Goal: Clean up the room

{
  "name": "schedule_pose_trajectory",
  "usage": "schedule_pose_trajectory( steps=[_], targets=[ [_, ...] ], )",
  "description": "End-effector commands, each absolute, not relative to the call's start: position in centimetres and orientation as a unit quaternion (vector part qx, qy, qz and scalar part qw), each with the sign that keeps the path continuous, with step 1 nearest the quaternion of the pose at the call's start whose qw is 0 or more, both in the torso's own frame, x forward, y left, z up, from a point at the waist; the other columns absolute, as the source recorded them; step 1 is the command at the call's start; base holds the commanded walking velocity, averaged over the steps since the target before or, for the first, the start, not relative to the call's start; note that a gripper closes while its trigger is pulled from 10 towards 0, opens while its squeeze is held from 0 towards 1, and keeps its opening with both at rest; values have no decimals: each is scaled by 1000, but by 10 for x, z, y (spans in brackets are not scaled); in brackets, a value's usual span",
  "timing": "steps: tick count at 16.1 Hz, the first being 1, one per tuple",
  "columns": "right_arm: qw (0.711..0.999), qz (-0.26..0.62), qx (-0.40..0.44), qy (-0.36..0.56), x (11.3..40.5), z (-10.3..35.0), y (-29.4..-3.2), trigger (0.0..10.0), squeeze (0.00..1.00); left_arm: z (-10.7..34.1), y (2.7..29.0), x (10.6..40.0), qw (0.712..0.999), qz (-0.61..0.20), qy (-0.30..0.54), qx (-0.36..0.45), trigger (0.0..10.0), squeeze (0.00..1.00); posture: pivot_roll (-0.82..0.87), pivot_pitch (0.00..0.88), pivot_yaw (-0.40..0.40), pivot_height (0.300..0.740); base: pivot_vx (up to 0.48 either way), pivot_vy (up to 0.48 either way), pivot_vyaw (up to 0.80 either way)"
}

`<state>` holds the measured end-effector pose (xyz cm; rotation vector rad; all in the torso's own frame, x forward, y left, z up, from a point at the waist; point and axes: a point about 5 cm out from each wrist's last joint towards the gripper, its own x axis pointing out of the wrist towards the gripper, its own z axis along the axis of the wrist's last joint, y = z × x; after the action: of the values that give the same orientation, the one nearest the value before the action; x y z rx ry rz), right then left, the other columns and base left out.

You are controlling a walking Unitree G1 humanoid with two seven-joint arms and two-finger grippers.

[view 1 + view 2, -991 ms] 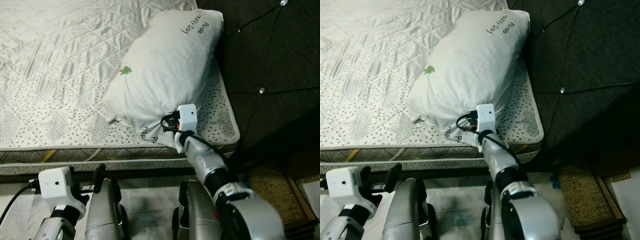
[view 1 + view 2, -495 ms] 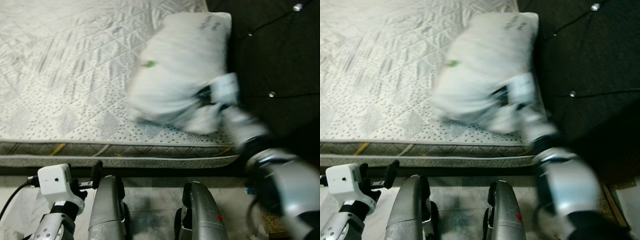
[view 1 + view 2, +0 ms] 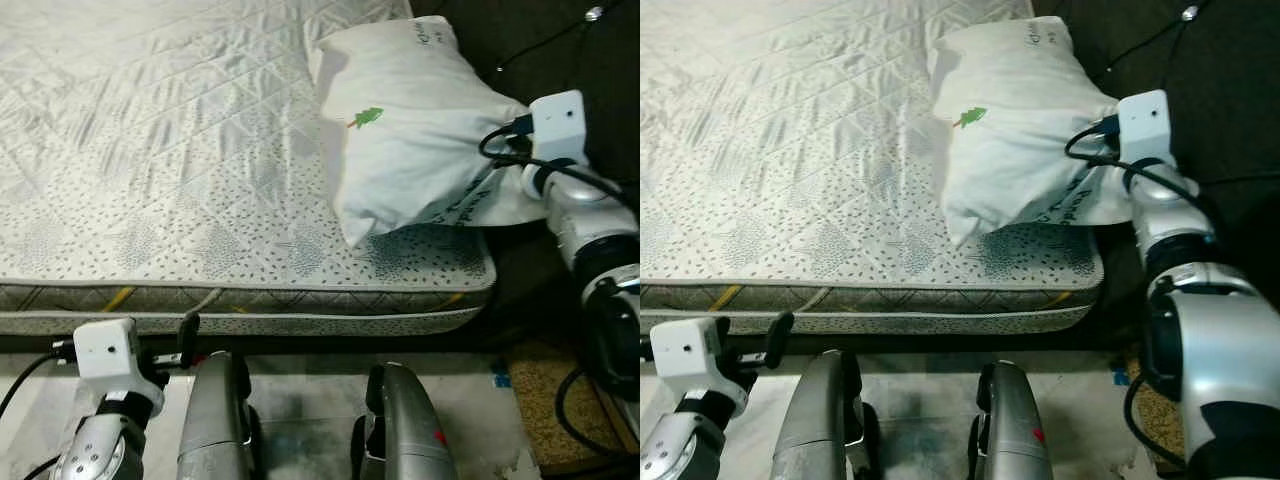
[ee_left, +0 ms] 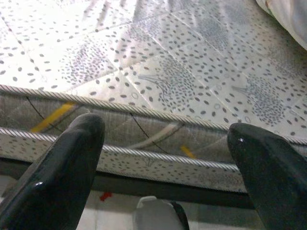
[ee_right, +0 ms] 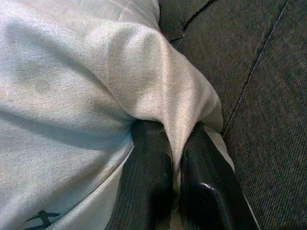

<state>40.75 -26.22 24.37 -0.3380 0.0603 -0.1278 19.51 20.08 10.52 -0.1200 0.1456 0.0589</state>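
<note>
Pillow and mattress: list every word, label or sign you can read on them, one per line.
Pillow, far corner: dark handwritten-style lettering, too small to read.
Pillow, near end by the right tool: more dark lettering along the edge, partly folded under, not readable.
Pillow, top face: a small green tree sign, no words.
Mattress: dotted tree pattern, no text.

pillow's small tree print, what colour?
Green, on the white pillow pinched by the right gripper; clearest in the left eye view.
</note>
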Motion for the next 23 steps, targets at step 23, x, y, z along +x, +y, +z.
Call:
schedule_pose_trajectory(
  steps=[23],
  targets=[
    [997, -19, 71, 37, 331, 91, -186, 0, 0, 97, 207, 206, 996, 21, 73, -44, 10000, 0, 59, 139, -7, 600, 0, 0, 0]
  ],
)
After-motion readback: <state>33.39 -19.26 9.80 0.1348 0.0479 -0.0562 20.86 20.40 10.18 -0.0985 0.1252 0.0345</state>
